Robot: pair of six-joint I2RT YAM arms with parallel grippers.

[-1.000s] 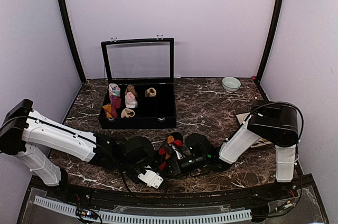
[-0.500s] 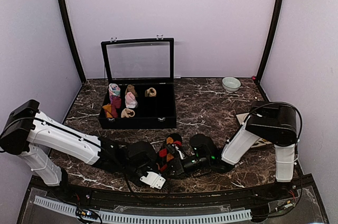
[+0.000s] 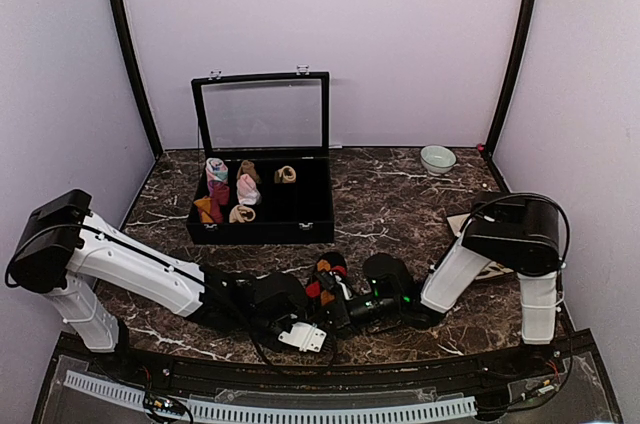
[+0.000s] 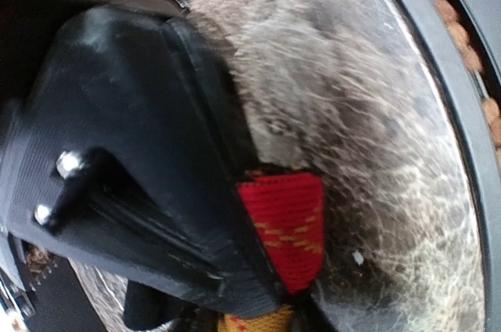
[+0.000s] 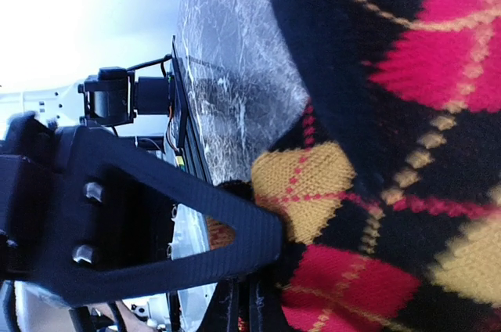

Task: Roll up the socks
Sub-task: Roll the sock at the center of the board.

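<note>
Pale lavender walls (image 3: 420, 44) close in a dark marble tabletop (image 3: 400, 194), and both arms crowd its near edge. The black argyle sock (image 3: 327, 279) with red and yellow diamonds is bunched right between the two pincers. It lies at the tip of the left pincer (image 3: 308, 302) and against the tip of the right pincer (image 3: 338, 306). The right pincer is closed down tight. From its wrist view a finger tip digs into the knit, so I judge it has a fold of the sock nipped. Of the left pincer the wrist view shows one dark finger lying along a red patch of the sock, and I cannot tell how wide it stands. Well beyond both pincers, toward the back wall, an open black display case (image 3: 262, 232) holds small sock rolls (image 3: 245, 189). A pale bowl (image 3: 437, 158) sits far off behind the right pincer. The step looks like tightening the roll. To do it well, I think the right pincer should hold its pinch as the anchor. The left should catch the whole thickness of the bundle, not just the top layer, and turn it over snugly toward its partner. If it grabs too little, the roll may slacken and spring open on the slick marble.
</note>
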